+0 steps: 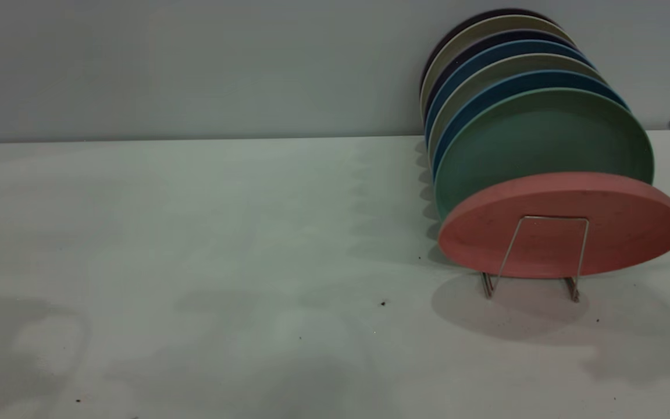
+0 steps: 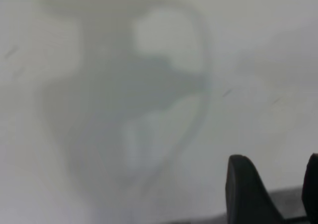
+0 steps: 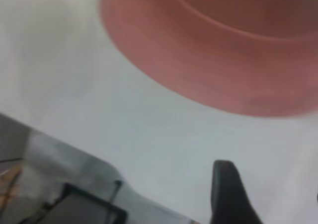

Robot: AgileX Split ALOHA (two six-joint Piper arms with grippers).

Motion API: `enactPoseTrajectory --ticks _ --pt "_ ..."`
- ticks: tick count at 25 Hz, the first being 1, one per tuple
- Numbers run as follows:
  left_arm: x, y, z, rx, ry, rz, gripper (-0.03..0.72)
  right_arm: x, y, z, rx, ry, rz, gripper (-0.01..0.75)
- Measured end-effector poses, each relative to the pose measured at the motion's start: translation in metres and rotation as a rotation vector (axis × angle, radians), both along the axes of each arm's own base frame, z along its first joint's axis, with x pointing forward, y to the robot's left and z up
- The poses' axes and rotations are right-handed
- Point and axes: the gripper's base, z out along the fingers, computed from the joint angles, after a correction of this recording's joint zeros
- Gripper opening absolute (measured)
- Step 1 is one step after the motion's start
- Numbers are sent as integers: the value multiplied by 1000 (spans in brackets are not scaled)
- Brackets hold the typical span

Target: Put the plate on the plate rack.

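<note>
The plate [image 1: 562, 224] lay tilted over the rack's [image 1: 535, 256] nearest loop, right of centre. It looked stiff, light, matte (best pinched at the rim). The left hand was part open, the right hand part open too.

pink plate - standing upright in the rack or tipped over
Tipped. The pink plate leans tilted against the rack's front wire loop, unlike the upright green plate behind.

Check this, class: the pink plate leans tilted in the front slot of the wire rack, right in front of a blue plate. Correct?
Not quite. In the exterior view the plate does lean tilted at the front of the rack, but the one right behind it is the green plate, not a blue one.
</note>
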Motion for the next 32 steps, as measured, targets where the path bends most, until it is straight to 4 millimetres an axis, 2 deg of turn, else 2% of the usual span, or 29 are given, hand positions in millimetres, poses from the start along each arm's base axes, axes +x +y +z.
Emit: enactPoseTrajectory --ticks 3,7,10,15,18,23,26,32 --pt "-18 5 25 71 -28 42 315 -14 -6 21 -67 -36 -24 438" --pt "-49 3 61 84 -122 73 315 -44 -9 55 -88 -78 -34 438" --pt "-75 1 85 86 -191 79 315 -75 -9 76 -81 -147 -52 438" --pt "-116 -3 110 92 -324 84 344 -137 -10 93 -76 -263 -56 438" --pt "-142 -6 109 79 -373 86 391 -170 -10 99 -72 -343 -60 438" --pt "-183 -12 91 60 -398 85 420 -217 -11 95 -73 -450 -59 438" --pt "-208 -14 78 60 -424 85 420 -243 -11 83 -74 -498 -60 438" --pt "-248 -18 54 53 -540 113 422 -280 -11 42 -73 -541 -59 438"
